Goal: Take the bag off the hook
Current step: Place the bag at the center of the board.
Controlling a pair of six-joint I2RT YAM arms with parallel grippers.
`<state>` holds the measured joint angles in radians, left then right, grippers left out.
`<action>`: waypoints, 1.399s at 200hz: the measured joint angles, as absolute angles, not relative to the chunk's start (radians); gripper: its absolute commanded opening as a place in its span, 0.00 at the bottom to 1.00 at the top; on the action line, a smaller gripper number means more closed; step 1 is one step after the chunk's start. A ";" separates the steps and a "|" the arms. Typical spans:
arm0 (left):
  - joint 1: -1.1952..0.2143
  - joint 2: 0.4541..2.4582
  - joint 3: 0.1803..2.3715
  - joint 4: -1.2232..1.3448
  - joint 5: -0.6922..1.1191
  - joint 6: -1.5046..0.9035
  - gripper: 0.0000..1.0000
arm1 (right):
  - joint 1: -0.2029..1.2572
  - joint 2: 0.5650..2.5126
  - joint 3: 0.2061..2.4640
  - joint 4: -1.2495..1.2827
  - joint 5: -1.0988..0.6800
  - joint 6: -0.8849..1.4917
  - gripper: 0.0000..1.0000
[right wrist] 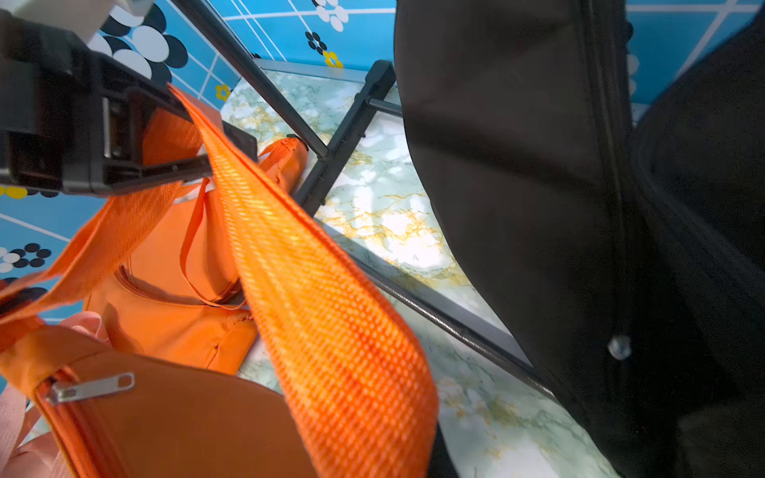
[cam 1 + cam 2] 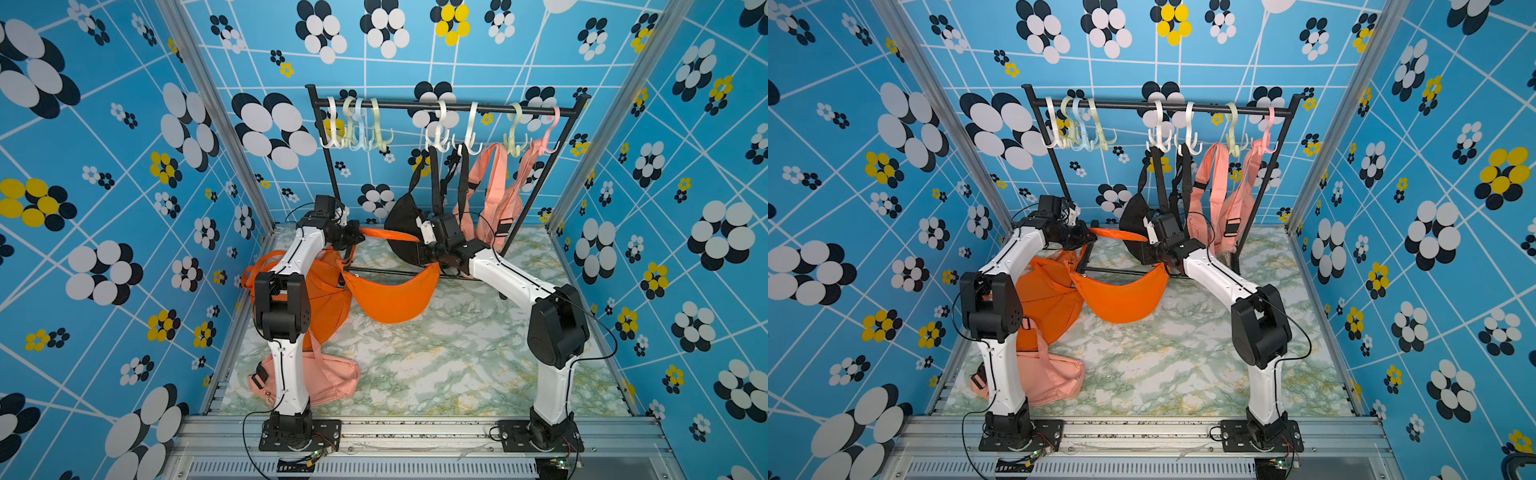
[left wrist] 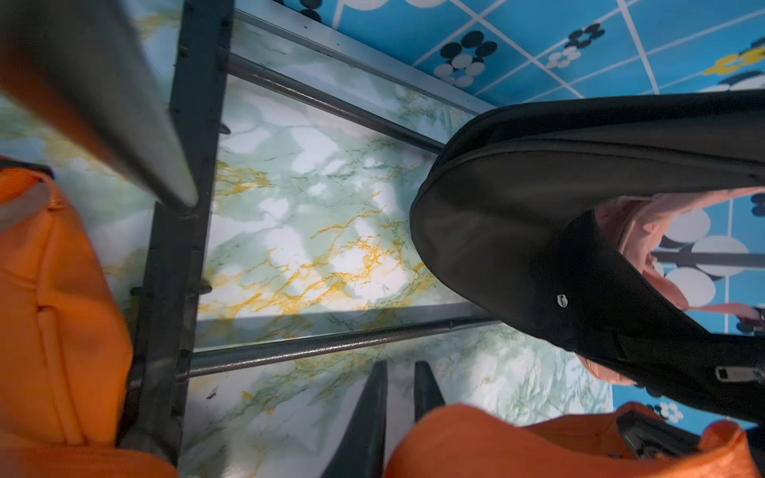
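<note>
Your left end effector (image 2: 356,236) has its jaws a little apart. In the left wrist view a strip of worktop (image 3: 314,231) shows between its two dark fingers (image 3: 368,418). The orange strap (image 2: 388,235) passes through it and stretches tight across to your right end effector (image 2: 420,241), which sits toward 3 o'clock from the left one. The right end effector is closed, and the strap runs straight into it. In the right wrist view the webbing covers its fingertips, so you cannot see the pinch itself.

The orange bag (image 2: 395,297) is off the hooks (image 2: 357,124). It hangs from that strap as a crescent between the two end effectors, low over the middle of the worktop and just in front of the rack (image 2: 444,107). You cannot tell whether its bottom edge touches the surface.

The rack stands at 12 o'clock on the worktop. Black bags (image 2: 405,224) hang from it right behind the right end effector, and pink bags (image 2: 494,195) hang toward 1 o'clock. A second orange bag (image 2: 328,299) lies at 9 o'clock under your left arm. A pink bag (image 2: 332,382) lies at 7 o'clock by the base of that arm.
</note>
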<state>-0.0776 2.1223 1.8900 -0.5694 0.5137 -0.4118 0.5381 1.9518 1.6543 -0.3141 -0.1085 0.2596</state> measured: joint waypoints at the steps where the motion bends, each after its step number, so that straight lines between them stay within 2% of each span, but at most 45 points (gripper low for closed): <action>1: -0.078 2.122 1.888 -0.570 0.513 -0.414 0.34 | 0.537 1.950 1.650 -0.315 -0.109 0.260 0.00; 14: -0.076 2.094 1.844 -0.567 0.499 -0.413 0.42 | 0.534 1.917 1.594 -0.314 -0.110 0.268 0.00; 17: -0.076 2.087 1.832 -0.567 0.498 -0.411 0.48 | 0.533 1.909 1.582 -0.316 -0.111 0.270 0.00; 38: -0.079 2.030 1.761 -0.559 0.481 -0.403 0.77 | 0.535 1.860 1.507 -0.319 -0.111 0.275 0.00; 39: -0.079 2.028 1.759 -0.557 0.482 -0.402 0.80 | 0.535 1.856 1.502 -0.318 -0.111 0.275 0.00; 41: -0.079 2.022 1.752 -0.558 0.479 -0.405 0.94 | 0.535 1.853 1.499 -0.318 -0.111 0.275 0.00; 44: -0.079 2.013 1.744 -0.561 0.475 -0.405 1.00 | 0.536 1.847 1.490 -0.319 -0.111 0.276 0.00; 96: -0.081 1.845 1.642 -0.591 0.451 -0.380 0.99 | 0.543 1.819 1.457 -0.318 -0.107 0.282 0.01; 106: -0.081 1.795 1.615 -0.604 0.451 -0.368 0.99 | 0.543 1.820 1.457 -0.318 -0.107 0.282 0.11; 120: -0.081 1.720 1.574 -0.626 0.445 -0.352 0.99 | 0.543 1.826 1.458 -0.318 -0.109 0.289 0.37; 130: -0.081 1.660 1.542 -0.639 0.440 -0.341 0.99 | 0.543 1.833 1.460 -0.317 -0.115 0.290 0.50; 155: -0.081 1.533 1.468 -0.672 0.420 -0.315 0.99 | 0.546 1.843 1.460 -0.318 -0.138 0.295 0.64; 162: -0.081 1.510 1.448 -0.679 0.414 -0.311 0.99 | 0.549 1.843 1.460 -0.317 -0.144 0.296 0.78; 180: -0.081 1.482 1.399 -0.697 0.398 -0.302 0.99 | 0.558 1.843 1.458 -0.319 -0.157 0.299 0.87; 202: -0.087 1.505 1.345 -0.709 0.380 -0.302 0.99 | 0.564 1.819 1.414 -0.319 -0.164 0.299 0.92; 251: -0.213 1.703 1.340 -0.688 0.366 -0.317 1.00 | 0.563 1.622 1.201 -0.336 -0.117 0.316 0.92; 280: -0.257 1.847 1.387 -0.672 0.365 -0.333 0.89 | 0.563 1.522 1.112 -0.337 -0.070 0.332 0.93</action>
<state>-0.2573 1.8469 1.3872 -0.6724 0.3649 -0.3328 0.5632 1.5219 1.1122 -0.3370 -0.0704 0.3325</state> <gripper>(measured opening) 0.918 0.925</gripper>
